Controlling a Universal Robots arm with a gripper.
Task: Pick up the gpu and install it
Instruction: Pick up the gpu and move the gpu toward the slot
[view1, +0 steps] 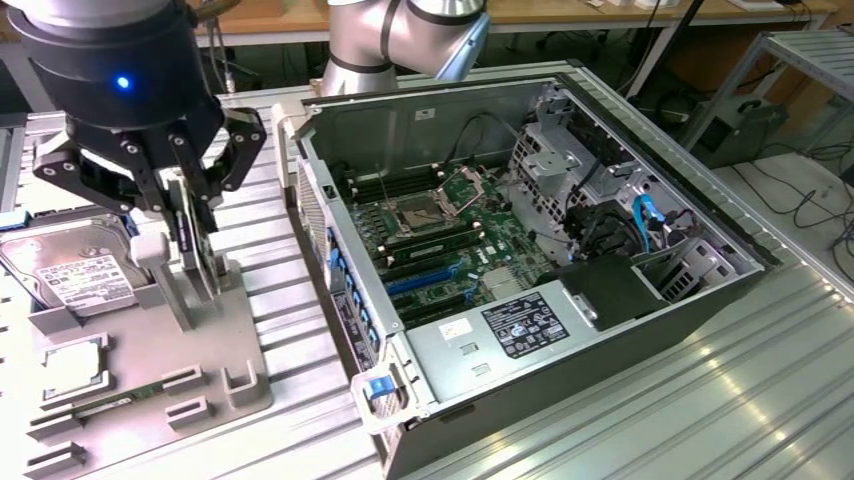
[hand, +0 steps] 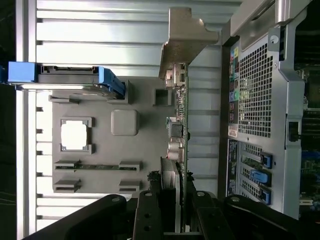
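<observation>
The exterior view shows the open computer (view1: 441, 92) lying on the desk (view1: 694, 390) with its mainboard (view1: 454, 240) bare. On that view's left, a grey tray (view1: 200, 360) carries a hard drive (view1: 74, 275) and a square chip (view1: 74, 365). The wrist view adds the graphics card's (hand: 183, 120) thin green edge, its metal bracket (hand: 186, 37) and the computer's rear grille (hand: 255, 85). The hand (view1: 190, 218) reaches down over the tray, fingers narrowly apart and clamped on both faces of the upright graphics card, outside the computer.

Ribbed metal table (view1: 747, 400); wooden bench (view1: 574, 12) behind
</observation>
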